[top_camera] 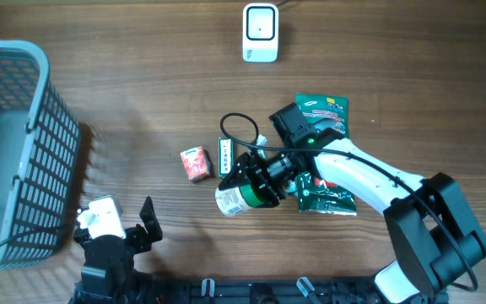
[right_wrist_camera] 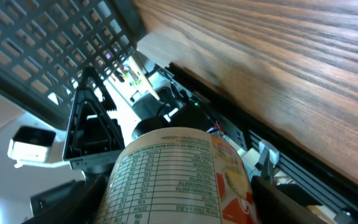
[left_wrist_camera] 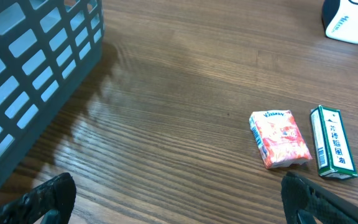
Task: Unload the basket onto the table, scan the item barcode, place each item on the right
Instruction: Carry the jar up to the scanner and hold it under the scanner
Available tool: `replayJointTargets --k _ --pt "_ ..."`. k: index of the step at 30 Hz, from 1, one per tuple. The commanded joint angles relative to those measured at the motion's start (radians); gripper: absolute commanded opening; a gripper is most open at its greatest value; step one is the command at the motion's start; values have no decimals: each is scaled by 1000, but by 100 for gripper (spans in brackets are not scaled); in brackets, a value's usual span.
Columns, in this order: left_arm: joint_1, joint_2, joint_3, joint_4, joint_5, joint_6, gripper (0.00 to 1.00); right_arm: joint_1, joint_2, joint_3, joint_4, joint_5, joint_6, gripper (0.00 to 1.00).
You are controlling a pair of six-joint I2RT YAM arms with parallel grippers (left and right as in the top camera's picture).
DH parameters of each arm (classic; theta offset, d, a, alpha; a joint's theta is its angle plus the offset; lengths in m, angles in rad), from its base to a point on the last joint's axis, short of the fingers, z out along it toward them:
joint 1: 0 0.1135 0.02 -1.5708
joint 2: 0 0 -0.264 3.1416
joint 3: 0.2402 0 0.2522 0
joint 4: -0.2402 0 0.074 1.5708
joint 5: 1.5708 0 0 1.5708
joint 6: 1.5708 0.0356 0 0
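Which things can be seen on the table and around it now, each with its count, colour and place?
basket: one, grey, left edge of the table
scanner: one, white, top centre
packet: one, red-orange, centre, lying flat
small box: one, green and white, just right of the packet
pouch: green, right of centre, partly under the right arm; one or two, cannot tell
can: one, white and green label, in the right pincer
table: one, brown wood
left pincer: one, black, open, bottom left, holds nothing
right pincer: one, black, closed on the can
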Motion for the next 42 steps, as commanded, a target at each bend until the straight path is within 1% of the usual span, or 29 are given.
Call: replayJointTargets --k 1,2,5,7,9,11,12,13,15,16,17,19,21,23,24,27,28,30,31,34,37,39,42 --pt "6 -4 -6 3 -6 -8 100 -1 -26 27 1 20 -80 58" --pt "6 -4 -6 3 -6 -8 100 2 -42 29 1 108 -88 58" --pt "6 -4 -6 3 -6 -8 100 2 -110 67 0 288 -131 59" --pt "6 -4 -6 3 -6 -8 100 2 -175 117 -3 491 -182 62" --pt "6 -4 -6 3 -6 -8 100 2 -214 143 5 768 -230 63" --pt "6 -4 -6 3 -6 -8 100 2 -218 143 60 1114 -263 63" --pt "6 -4 -6 3 -6 -8 100 2 -211 143 84 1206 -267 63" --pt "6 -4 -6 3 -6 -8 100 2 -194 143 146 1299 -315 64" --pt "6 -4 -6 3 -6 -8 100 1 -139 143 289 1364 -406 73" --pt "6 -4 -6 3 -6 -8 100 1 -108 143 356 1381 -441 75" --pt "6 -4 -6 3 -6 -8 100 0 -52 143 459 1419 -473 76" --pt "6 -4 -6 3 -6 -8 100 -7 25 151 583 1479 -495 75" --pt "6 -4 -6 3 -6 -8 100 -34 134 225 666 1494 -543 74" --pt "6 -4 -6 3 -6 -8 100 -50 206 322 604 1479 -542 76" --pt "6 -4 -6 3 -6 -8 100 -50 219 362 531 1449 -540 85" --pt "6 -4 -6 3 -6 -8 100 -45 169 394 380 1397 -539 100" --pt "6 -4 -6 3 -6 -8 100 -49 148 394 323 1327 -539 100" --pt "6 -4 -6 3 -6 -8 100 -64 126 394 212 1086 -539 100" --pt "6 -4 -6 3 -6 -8 100 -68 127 393 180 1002 -537 100" --pt "6 -4 -6 3 -6 -8 100 -64 148 389 157 992 -544 100" --pt "6 -4 -6 3 -6 -8 100 -58 179 389 159 1086 -542 100" --pt "6 -4 -6 3 -6 -8 100 -58 233 389 163 1151 -544 100" --pt "6 -4 -6 3 -6 -8 100 -58 306 389 164 1085 -546 99"
